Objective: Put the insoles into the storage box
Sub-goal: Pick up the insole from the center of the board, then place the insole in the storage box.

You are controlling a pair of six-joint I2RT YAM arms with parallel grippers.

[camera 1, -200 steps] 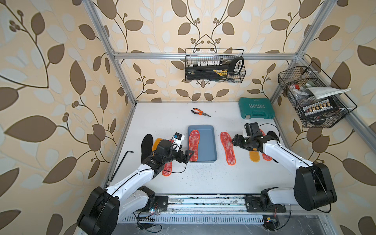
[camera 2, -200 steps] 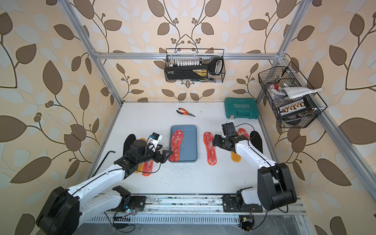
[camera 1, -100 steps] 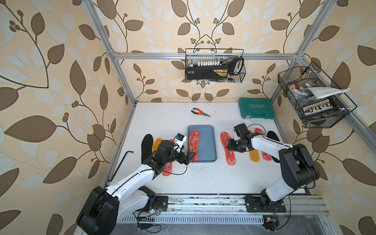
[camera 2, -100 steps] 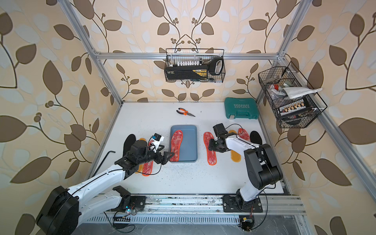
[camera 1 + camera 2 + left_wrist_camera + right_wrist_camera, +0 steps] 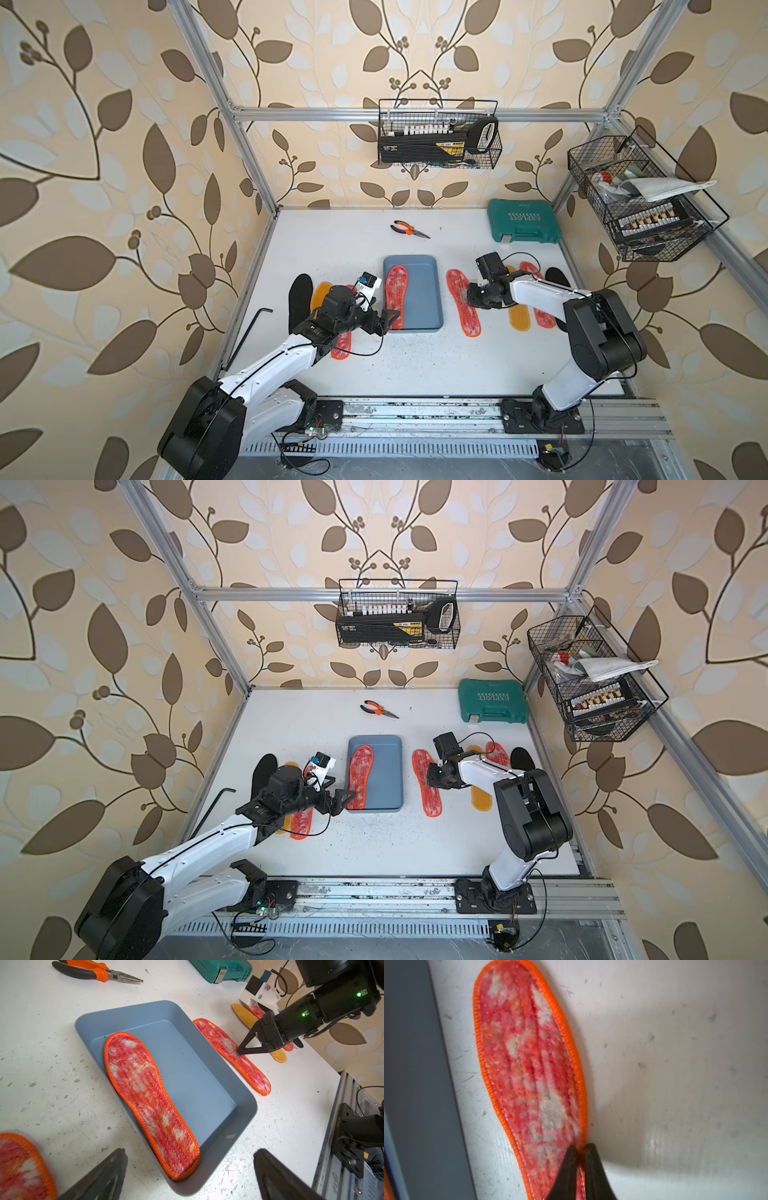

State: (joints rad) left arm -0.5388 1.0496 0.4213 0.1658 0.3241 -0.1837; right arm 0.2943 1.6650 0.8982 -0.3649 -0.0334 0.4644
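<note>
The blue-grey storage box (image 5: 422, 291) (image 5: 386, 771) (image 5: 187, 1076) stands mid-table with one red-speckled insole (image 5: 395, 297) (image 5: 149, 1095) lying in it, heel propped on the near rim. My left gripper (image 5: 390, 320) (image 5: 190, 1151) hovers open just in front of that heel, holding nothing. Right of the box a second red-speckled insole (image 5: 463, 301) (image 5: 426, 787) (image 5: 527, 1064) lies on the table. My right gripper (image 5: 471, 305) (image 5: 580, 1148) is shut on its orange right edge. More insoles lie at both sides: black (image 5: 300, 299), orange-yellow (image 5: 519, 320), red-speckled (image 5: 341, 347).
Orange-handled pliers (image 5: 409, 229) and a green tool case (image 5: 523, 221) lie at the back. Two black wire baskets (image 5: 438, 139) (image 5: 640, 199) hang on the walls. A black hex key (image 5: 249, 332) lies by the left frame rail.
My right gripper has come down onto the red-speckled one beside the box and closed on its edge. The left gripper has stayed in place, still open.
</note>
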